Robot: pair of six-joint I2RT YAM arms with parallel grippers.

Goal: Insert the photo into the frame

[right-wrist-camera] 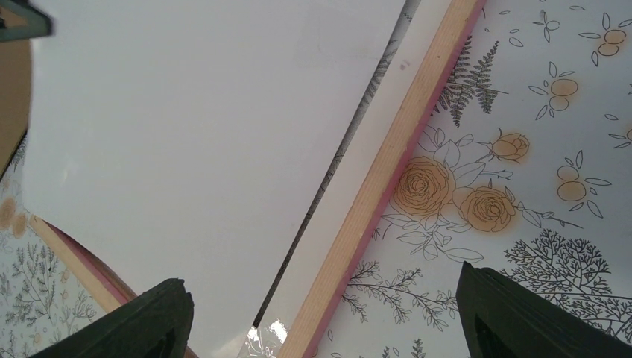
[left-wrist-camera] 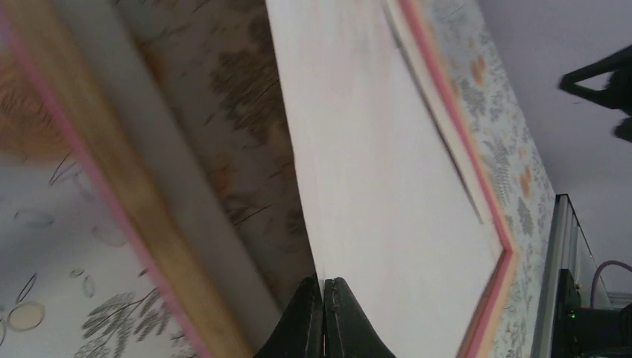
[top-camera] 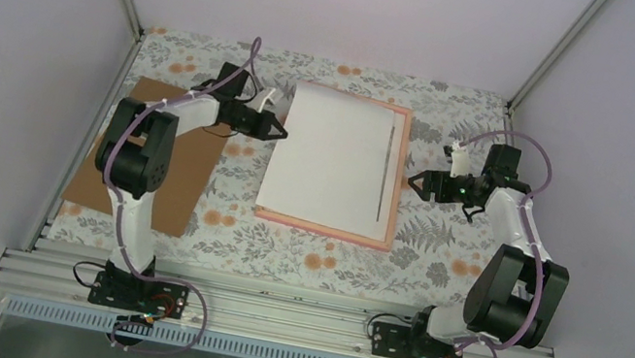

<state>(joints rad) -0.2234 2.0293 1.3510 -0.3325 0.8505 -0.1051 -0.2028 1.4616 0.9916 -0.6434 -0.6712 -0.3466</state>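
The pink frame point(top-camera: 401, 174) lies flat mid-table. A white sheet point(top-camera: 332, 157) covers its opening; it looks like the photo lying face down, and the sunset side is hidden. My left gripper point(top-camera: 282, 132) is shut on this sheet's left edge. In the left wrist view the fingertips point(left-wrist-camera: 323, 287) pinch the sheet point(left-wrist-camera: 387, 171) and hold that edge up off the frame point(left-wrist-camera: 469, 149). My right gripper point(top-camera: 412, 180) is open and empty beside the frame's right rail. In the right wrist view its jaws point(right-wrist-camera: 319, 280) straddle the rail point(right-wrist-camera: 387, 171) without touching it, beside the sheet point(right-wrist-camera: 186, 127).
A brown cardboard backing board point(top-camera: 176, 174) lies flat at the left, under my left arm. A floral cloth point(top-camera: 310, 257) covers the table. Grey walls close the back and both sides. A narrow dark gap point(top-camera: 386, 171) runs along the sheet's right side.
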